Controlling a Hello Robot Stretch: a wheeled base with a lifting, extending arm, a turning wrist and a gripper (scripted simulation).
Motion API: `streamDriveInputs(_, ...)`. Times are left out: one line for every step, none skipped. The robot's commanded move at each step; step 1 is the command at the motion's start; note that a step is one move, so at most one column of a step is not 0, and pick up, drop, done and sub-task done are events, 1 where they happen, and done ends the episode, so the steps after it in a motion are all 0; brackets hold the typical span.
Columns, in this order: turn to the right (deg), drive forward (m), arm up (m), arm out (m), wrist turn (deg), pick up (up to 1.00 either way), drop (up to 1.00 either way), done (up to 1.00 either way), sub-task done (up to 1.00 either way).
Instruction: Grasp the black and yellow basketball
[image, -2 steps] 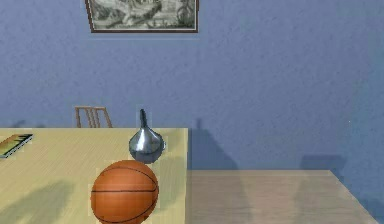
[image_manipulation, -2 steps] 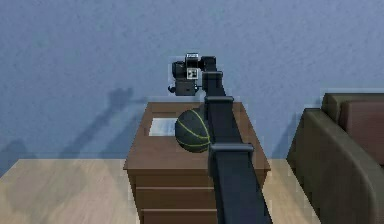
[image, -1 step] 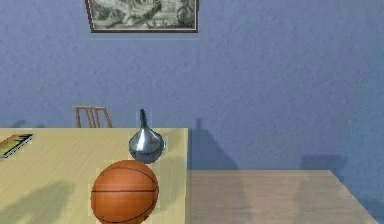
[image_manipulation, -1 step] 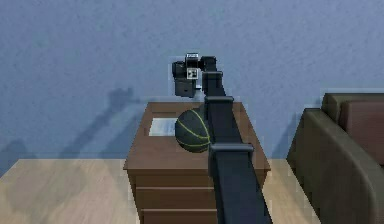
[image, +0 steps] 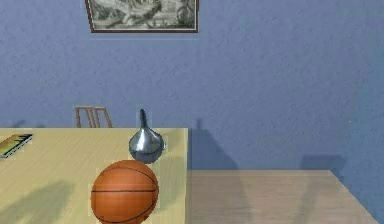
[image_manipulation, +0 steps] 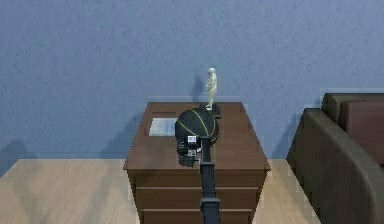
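**Operator:** What was your end effector doing?

**Robot:** My end effector (image_manipulation: 187, 150) showed against the top of the dark desk (image_manipulation: 240, 150), at the near edge of the black and yellow basketball (image_manipulation: 198, 122). I couldn't tell whether its fingers were spread or pressed together. The ball sat on the desk top right behind it, so I couldn't tell whether I held anything or even touched the ball.

**Operator:** And the room around you?

**Robot:** In the arm side view a blue wall (image_manipulation: 80, 50) stood behind everything and a pale wooden floor (image_manipulation: 60, 190) ran below. A dark brown sofa (image_manipulation: 340, 150) sat at the view's right, apart from the desk. The dark desk had drawers in its front. The basketball lay near the middle of its top, with a pale flat sheet (image_manipulation: 163, 127) just to its left. A small pale statuette (image_manipulation: 212, 88) stood upright at the back. In the forward view a light desk (image: 70, 160) filled the lower left. An orange basketball (image: 125, 192) rested near its front, and a grey-blue vase (image: 146, 143) stood just behind that. A chair back (image: 92, 116) rose beyond the far edge. A framed picture (image: 143, 14) hung on the wall above, and a thin flat item (image: 14, 146) lay at the left edge.

**Operator:** How was your arm set?

**Robot:** My arm (image_manipulation: 208, 190) rose as a dark bar from the arm side view's bottom edge. It crossed the desk's front and ended beside the ball.
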Motion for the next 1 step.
streamDriveInputs(0.0, 0.00, 0.00, 0.00, 0.0, 1.00, 0.00, 0.00, 0.00)
